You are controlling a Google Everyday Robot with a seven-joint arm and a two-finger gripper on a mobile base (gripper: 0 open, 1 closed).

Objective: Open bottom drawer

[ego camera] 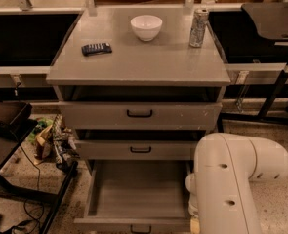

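The bottom drawer [133, 194] of the grey cabinet is pulled far out toward me, showing its plain grey inside. Its short front with a small black loop handle [140, 228] sits at the bottom edge of the view. Above it are the mid-height drawer front [140, 150] and the tallest front [139, 114], both slightly out. My white arm [231, 179] fills the lower right, beside the drawer's right wall. The gripper is hidden below the arm, out of view.
On the cabinet top [138, 62] stand a white bowl [146, 27], a silver can [198, 27] and a dark flat object [96, 48]. A black cart [7, 130] and clutter with cables [51, 143] lie on the floor at left. Black table legs [275, 91] stand at right.
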